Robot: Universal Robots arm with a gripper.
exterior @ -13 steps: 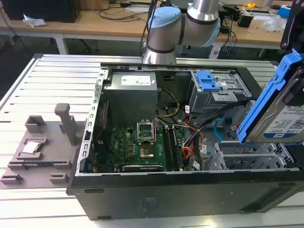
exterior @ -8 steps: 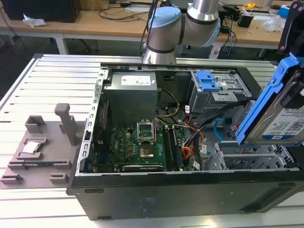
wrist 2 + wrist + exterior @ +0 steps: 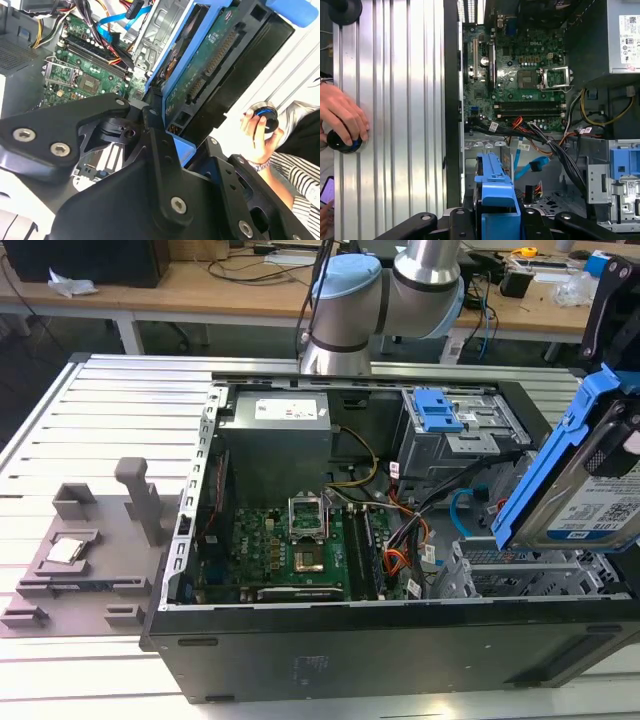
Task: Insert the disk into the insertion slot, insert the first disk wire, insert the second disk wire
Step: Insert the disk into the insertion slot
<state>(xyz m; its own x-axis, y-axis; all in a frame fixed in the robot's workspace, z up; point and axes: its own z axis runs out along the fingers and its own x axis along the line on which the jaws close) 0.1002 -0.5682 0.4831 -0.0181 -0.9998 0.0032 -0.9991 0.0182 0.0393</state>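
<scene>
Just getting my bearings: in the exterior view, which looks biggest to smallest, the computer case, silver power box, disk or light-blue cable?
1. The computer case.
2 and 3. The silver power box and the disk look alike; the disk seems nearer the camera, so unranked.
4. The light-blue cable.

Blue-framed disk (image 3: 600,485) tilted above the silver insertion slot (image 3: 520,570) — seemingly not yet in.

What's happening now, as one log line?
gripper: shut on disk | disk: tilted over slot, not inserted | orange wires, blue cable: lying in case
</scene>
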